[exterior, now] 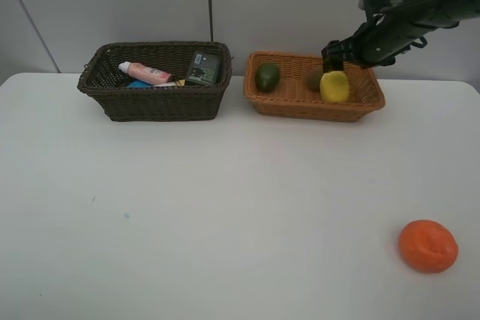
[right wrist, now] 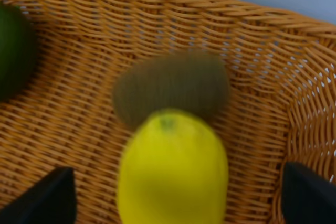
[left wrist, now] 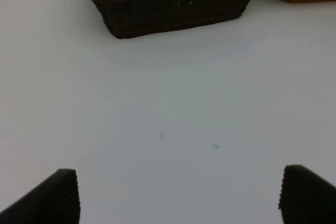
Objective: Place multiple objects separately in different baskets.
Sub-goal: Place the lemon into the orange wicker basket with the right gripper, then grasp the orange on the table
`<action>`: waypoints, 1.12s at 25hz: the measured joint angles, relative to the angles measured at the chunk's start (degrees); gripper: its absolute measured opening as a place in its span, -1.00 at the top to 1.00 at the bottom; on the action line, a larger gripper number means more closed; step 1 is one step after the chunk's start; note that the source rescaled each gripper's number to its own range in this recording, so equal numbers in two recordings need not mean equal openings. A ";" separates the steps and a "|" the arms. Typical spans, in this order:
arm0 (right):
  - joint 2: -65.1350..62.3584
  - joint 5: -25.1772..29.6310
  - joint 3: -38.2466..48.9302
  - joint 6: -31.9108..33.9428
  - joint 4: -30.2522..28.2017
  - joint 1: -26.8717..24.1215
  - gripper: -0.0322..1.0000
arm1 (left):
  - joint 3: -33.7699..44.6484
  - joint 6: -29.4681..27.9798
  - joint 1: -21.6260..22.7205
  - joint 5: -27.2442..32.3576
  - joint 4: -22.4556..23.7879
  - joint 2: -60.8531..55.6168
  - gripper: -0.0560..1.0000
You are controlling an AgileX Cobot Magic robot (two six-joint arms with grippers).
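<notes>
The light orange-tan basket holds a dark green oval fruit, a brown kiwi and a yellow lemon. My right gripper hangs open just above the lemon. In the right wrist view the lemon is blurred between the wide-apart fingers, touching neither, with the kiwi behind it. The dark brown basket holds a pink bottle and a dark flat item. An orange lies on the table at the front right. My left gripper is open over bare table.
The white table ends at a grey wall right behind both baskets. Blue and yellow bits of other items show under the pink bottle. The right arm reaches in from the upper right over the light basket's far corner.
</notes>
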 joint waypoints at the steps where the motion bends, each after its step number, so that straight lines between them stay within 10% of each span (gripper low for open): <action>1: 0.00 0.17 0.00 0.00 -0.30 0.00 -0.92 | 0.00 0.00 0.00 0.00 0.00 0.00 -1.00; 10: -4.92 8.06 0.00 3.37 -0.83 0.00 -0.96 | 0.00 0.00 0.00 0.00 0.00 0.00 -1.00; 22: -19.74 46.87 0.02 14.81 -9.56 0.00 -0.96 | 0.00 0.00 0.00 0.00 0.00 0.00 -1.00; 28: -25.03 48.02 6.17 17.26 -9.26 0.00 -0.96 | 0.00 0.00 0.00 0.00 0.00 0.00 -1.00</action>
